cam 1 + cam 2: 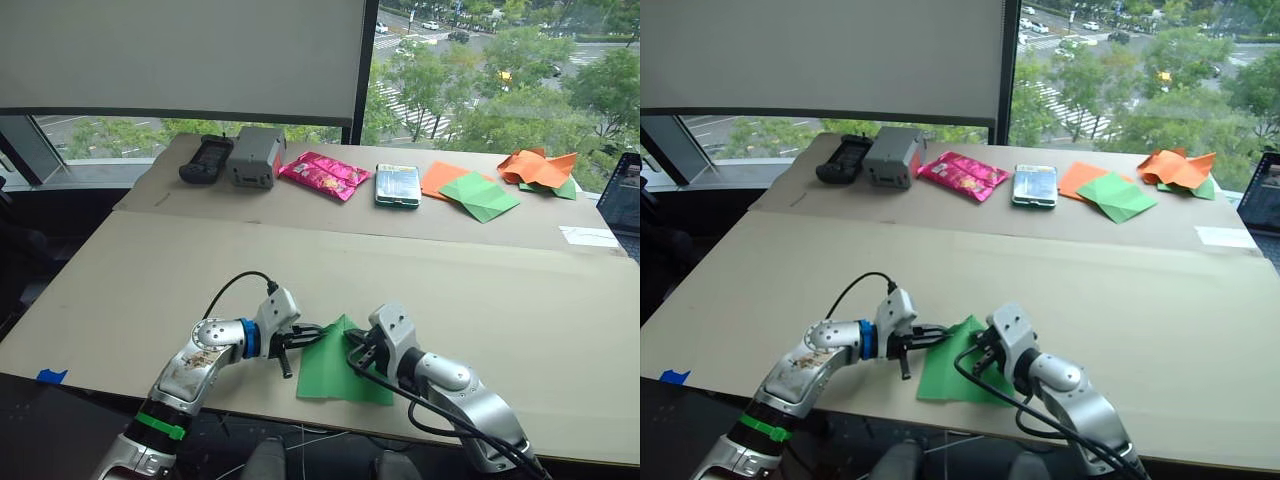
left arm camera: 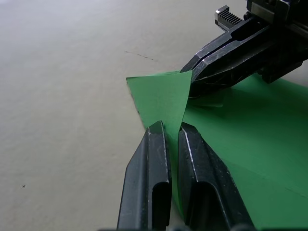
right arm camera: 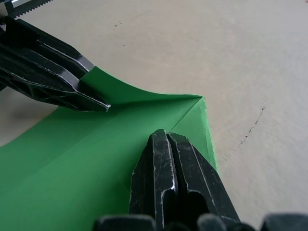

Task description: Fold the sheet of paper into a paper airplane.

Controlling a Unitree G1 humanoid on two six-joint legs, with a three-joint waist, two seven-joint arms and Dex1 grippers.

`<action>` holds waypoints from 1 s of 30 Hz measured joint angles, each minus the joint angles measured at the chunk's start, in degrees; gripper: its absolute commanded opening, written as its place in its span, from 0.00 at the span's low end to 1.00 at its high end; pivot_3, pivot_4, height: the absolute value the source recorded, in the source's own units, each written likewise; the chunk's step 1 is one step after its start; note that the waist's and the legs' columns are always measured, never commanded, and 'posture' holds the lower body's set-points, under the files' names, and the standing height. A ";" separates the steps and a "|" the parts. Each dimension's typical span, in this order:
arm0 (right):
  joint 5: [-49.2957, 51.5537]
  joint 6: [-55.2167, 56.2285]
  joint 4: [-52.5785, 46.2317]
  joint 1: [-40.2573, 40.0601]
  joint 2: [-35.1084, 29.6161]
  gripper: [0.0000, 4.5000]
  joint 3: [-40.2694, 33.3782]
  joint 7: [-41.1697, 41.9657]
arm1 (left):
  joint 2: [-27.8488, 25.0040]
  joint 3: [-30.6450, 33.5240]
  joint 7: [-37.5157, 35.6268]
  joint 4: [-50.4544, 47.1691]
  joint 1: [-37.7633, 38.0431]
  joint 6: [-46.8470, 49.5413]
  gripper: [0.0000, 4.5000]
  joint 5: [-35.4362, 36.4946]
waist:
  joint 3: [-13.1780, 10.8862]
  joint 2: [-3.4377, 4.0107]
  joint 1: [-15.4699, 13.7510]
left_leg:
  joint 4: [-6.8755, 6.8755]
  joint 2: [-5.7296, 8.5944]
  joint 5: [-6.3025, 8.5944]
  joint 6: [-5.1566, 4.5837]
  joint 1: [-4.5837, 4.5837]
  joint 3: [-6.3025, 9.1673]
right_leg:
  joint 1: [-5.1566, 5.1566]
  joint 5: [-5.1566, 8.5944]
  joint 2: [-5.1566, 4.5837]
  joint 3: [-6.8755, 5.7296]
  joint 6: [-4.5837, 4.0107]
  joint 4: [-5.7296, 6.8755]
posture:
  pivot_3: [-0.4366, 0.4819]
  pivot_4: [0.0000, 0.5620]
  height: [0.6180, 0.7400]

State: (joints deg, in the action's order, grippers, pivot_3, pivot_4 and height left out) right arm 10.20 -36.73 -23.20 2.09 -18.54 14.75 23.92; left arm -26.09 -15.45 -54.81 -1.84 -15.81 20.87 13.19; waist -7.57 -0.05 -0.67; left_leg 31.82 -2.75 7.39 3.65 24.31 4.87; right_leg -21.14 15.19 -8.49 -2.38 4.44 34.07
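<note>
Paper point(image 1: 335, 368): near counter point(image 1: 500, 290) edge, between 2 claws.
Left claw point(image 2: 168, 129): pinching a raised corner flap.
Right claw point(image 3: 166, 137): closed, pressing the paper down.
Handling: thin, limp, tearable; grip corners, edges.

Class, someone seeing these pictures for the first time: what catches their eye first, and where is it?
The bright green sheet of paper at the table's near edge, one corner lifted, with the left gripper and right gripper both shut on it. Next, the row along the far edge: a pink packet, then orange papers toward the right.
</note>
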 measured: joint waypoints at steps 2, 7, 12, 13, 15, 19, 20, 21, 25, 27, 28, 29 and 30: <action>0.08 0.00 -0.14 -0.22 0.09 0.00 -0.10 -0.43 | 0.15 -0.66 -0.37 0.73 -0.01 -0.89 0.08 -0.43 | 0.01 0.02 0.00 | 0.01 0.00 0.00 0.00 0.00 0.00 | 0.00 0.00 0.00 0.00 0.00 0.00 | 0.48 0.27 0.77; 0.41 -0.24 -0.25 -0.93 1.12 0.00 -2.03 -1.59 | 0.56 -1.85 -1.47 2.90 -0.91 -2.57 0.08 -1.72 | 0.07 0.07 -0.07 | 0.02 0.01 0.00 0.00 0.01 0.00 | 0.02 0.00 0.00 0.00 0.00 0.00 | 0.48 0.27 0.77; 0.99 -0.28 -0.25 -0.92 1.75 0.00 -4.82 -2.30 | 0.54 -2.23 -2.32 3.64 -1.31 -3.49 0.08 -2.35 | 0.11 0.14 -0.07 | 0.02 0.01 0.00 -0.01 0.00 -0.01 | 0.03 0.00 0.00 0.00 0.00 0.02 | 0.48 0.27 0.77; 1.30 -0.24 -0.25 -0.82 2.01 0.00 -4.93 -2.32 | 0.55 -2.27 -2.44 3.76 -1.39 -3.50 0.08 -2.37 | 0.13 0.17 -0.06 | 0.02 0.01 0.00 -0.01 0.00 -0.01 | 0.04 0.00 0.00 0.00 0.00 0.02 | 0.48 0.27 0.77; 1.81 -0.14 -0.25 -0.32 2.49 0.00 -4.89 -2.12 | 0.57 -2.42 -2.60 3.94 -1.60 -3.54 0.08 -2.53 | 0.15 0.21 -0.05 | 0.02 0.01 -0.01 -0.01 0.00 -0.01 | 0.05 0.00 0.00 0.00 0.00 0.02 | 0.48 0.27 0.77; 1.95 0.10 -0.21 1.48 3.00 0.00 -4.13 -1.59 | 0.61 -2.55 -2.70 4.08 -1.64 -3.95 0.08 -2.86 | 0.16 0.22 -0.05 | 0.03 0.01 -0.01 -0.01 0.00 -0.01 | 0.06 0.00 0.00 0.00 0.00 0.02 | 0.48 0.27 0.77; 1.87 0.22 -0.09 2.00 3.42 0.00 -3.72 -1.53 | 0.60 -2.59 -2.70 4.10 -1.65 -4.06 0.08 -2.91 | 0.17 0.23 -0.05 | 0.03 0.01 -0.01 -0.01 -0.01 -0.01 | 0.07 0.00 0.00 0.00 0.00 0.03 | 0.48 0.27 0.77; 1.75 0.38 0.29 2.53 3.80 0.00 -3.19 -1.53 | 0.60 -2.62 -2.71 4.12 -1.67 -4.20 0.08 -3.03 | 0.17 0.23 -0.05 | 0.03 0.01 -0.01 -0.01 -0.01 -0.01 | 0.07 0.00 0.00 0.00 0.00 0.03 | 0.48 0.27 0.77; 0.56 1.24 3.96 5.13 5.06 0.00 -1.31 -1.66 | 0.59 -2.75 -2.80 4.12 -1.73 -4.73 0.08 -3.78 | 0.19 0.24 -0.06 | 0.03 0.01 -0.01 -0.02 0.00 -0.01 | 0.10 0.00 0.00 0.00 0.00 0.03 | 0.48 0.27 0.77; -0.11 1.29 5.59 5.78 4.91 0.00 -1.18 -1.63 | 0.59 -2.76 -2.86 4.10 -1.72 -4.74 0.08 -3.86 | 0.21 0.23 -0.07 | 0.04 0.02 -0.01 -0.02 0.00 -0.02 | 0.11 -0.01 0.01 0.01 0.01 0.05 | 0.48 0.27 0.77; -0.38 1.30 6.40 5.85 4.69 0.00 -1.06 -1.58 | 0.59 -2.75 -2.93 4.10 -1.72 -4.73 0.08 -3.89 | 0.22 0.22 -0.07 | 0.04 0.02 -0.02 -0.03 -0.01 -0.02 | 0.13 -0.01 0.01 0.00 0.01 0.06 | 0.48 0.27 0.77; -0.59 1.30 7.07 5.85 4.44 0.00 -0.92 -1.54 | 0.59 -2.75 -2.96 4.10 -1.72 -4.73 0.08 -3.92 | 0.23 0.23 -0.07 | 0.04 0.02 -0.02 -0.03 -0.01 -0.02 | 0.13 -0.02 0.01 0.00 0.01 0.07 | 0.48 0.27 0.77; -0.91 1.30 7.62 5.88 4.21 0.00 -0.76 -1.52 | 0.58 -2.73 -2.98 4.10 -1.72 -4.73 0.08 -3.95 | 0.23 0.24 -0.06 | 0.04 0.02 -0.02 -0.03 -0.01 -0.02 | 0.13 -0.02 0.01 0.00 0.02 0.08 | 0.48 0.27 0.77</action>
State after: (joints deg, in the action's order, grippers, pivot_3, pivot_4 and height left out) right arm 9.29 -35.42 -15.58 7.97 -14.33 13.99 22.41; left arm -25.52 -18.18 -57.78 2.25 -17.53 16.14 9.24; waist -7.34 0.19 -0.73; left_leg 31.87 -2.73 7.37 3.62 24.30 4.86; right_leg -21.01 15.17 -8.48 -2.38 4.46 34.16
